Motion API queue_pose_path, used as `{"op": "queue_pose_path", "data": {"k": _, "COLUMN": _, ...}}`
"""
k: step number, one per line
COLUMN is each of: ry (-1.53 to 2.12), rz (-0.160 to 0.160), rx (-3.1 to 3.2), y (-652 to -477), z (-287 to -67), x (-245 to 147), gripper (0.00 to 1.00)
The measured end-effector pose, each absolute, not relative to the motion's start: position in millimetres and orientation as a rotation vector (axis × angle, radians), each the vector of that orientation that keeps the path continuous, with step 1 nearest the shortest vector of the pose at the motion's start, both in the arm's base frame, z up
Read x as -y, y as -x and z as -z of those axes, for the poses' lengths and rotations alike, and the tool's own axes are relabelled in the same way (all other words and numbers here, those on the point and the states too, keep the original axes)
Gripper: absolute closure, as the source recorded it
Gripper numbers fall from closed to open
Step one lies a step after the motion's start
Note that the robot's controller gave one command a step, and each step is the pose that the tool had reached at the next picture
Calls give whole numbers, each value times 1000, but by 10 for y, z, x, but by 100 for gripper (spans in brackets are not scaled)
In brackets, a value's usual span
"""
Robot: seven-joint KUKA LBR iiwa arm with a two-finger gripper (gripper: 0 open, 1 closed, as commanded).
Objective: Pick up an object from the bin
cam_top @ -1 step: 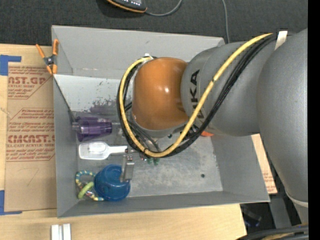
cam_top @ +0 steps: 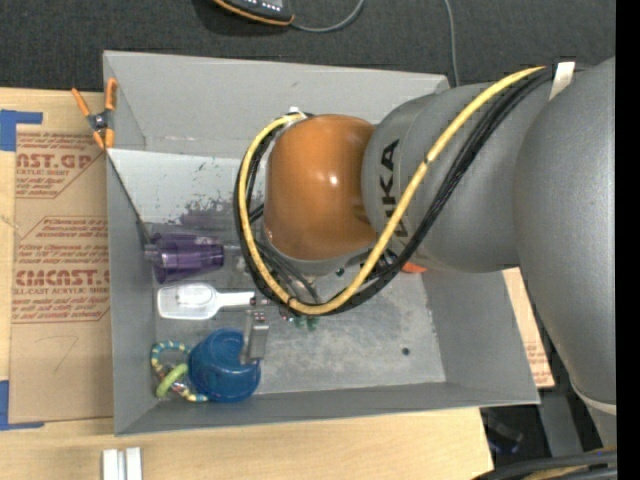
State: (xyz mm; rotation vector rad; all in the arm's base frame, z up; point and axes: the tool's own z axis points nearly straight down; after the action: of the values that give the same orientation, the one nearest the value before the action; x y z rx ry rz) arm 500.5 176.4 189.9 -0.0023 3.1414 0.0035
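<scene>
My gripper (cam_top: pixel 256 338) shows below the orange cover, low in the bin's left half. Its tip stands at the upper right rim of a round blue cup (cam_top: pixel 222 368) in the front left corner. A white flat-headed brush (cam_top: pixel 190 300) lies just above and left of the tip, its handle pointing right toward it. A purple bottle (cam_top: pixel 186 256) lies on its side further back along the left wall. The arm hides whatever is under the cover.
A small multicoloured ring toy (cam_top: pixel 168 370) with green and yellow parts rests against the blue cup's left side. The bin's left wall stands close to all these things. Bare floor shows to the right of the gripper.
</scene>
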Motion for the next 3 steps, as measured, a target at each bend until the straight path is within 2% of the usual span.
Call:
{"op": "queue_pose_path", "data": {"k": 1, "ry": 156, "rz": -2, "rx": -3135, "y": -5106, "z": -2021, "x": -1095, "gripper": 0}}
{"op": "queue_pose_path", "data": {"k": 2, "ry": 81, "rz": -4, "rx": -3147, "y": -4837, "z": -1428, "x": -1295, "gripper": 0}}
{"op": "queue_pose_path", "data": {"k": 3, "ry": 184, "rz": 2, "rx": -3134, "y": -4814, "z": -1392, "x": -1206, "gripper": 0}}
